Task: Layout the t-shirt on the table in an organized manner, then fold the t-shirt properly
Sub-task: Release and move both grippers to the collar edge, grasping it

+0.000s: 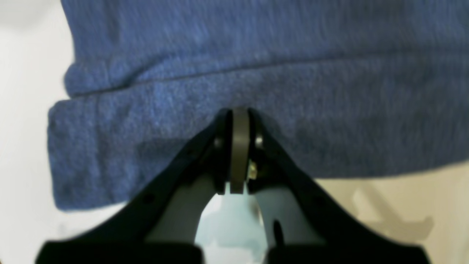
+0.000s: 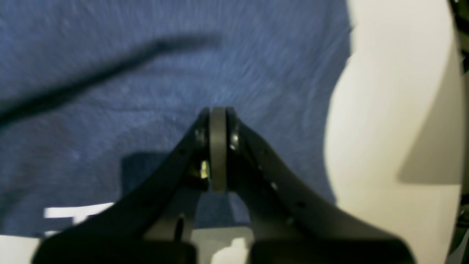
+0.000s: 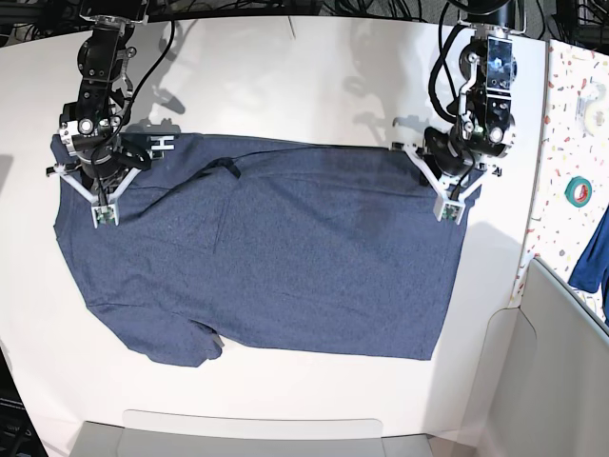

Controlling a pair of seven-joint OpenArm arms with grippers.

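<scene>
Left gripper (image 3: 447,211): jaws together, tips over the hem corner of the t-shirt (image 3: 257,248) on the side toward the confetti-speckled surface (image 3: 571,114). In its wrist view the closed tips (image 1: 240,113) sit on the doubled hem band; whether a fold of cloth is pinched between them cannot be told.

Right gripper (image 3: 103,215): jaws together, tips on the shoulder area at the opposite end of the garment, near the collar. Its wrist view shows the closed tips (image 2: 218,112) against blue fabric, with bare table (image 2: 384,110) just beside; a pinch of cloth cannot be confirmed there either.

T-shirt: spread nearly flat across the middle of the table (image 3: 285,86), lying sideways, collar end toward the right gripper, hem end toward the left gripper. Far long edge runs fairly straight between the two grippers. Near sleeve is bunched and tucked by the near edge of the table; some soft wrinkling across the body.

Task standing, as judged: layout largely done, near sleeve not yet smoothed; the far side with its sleeve is folded in over the body, so the rest of the folding stage is left.

Also present: roll of tape (image 3: 577,190) on the speckled surface, well apart from the garment.
</scene>
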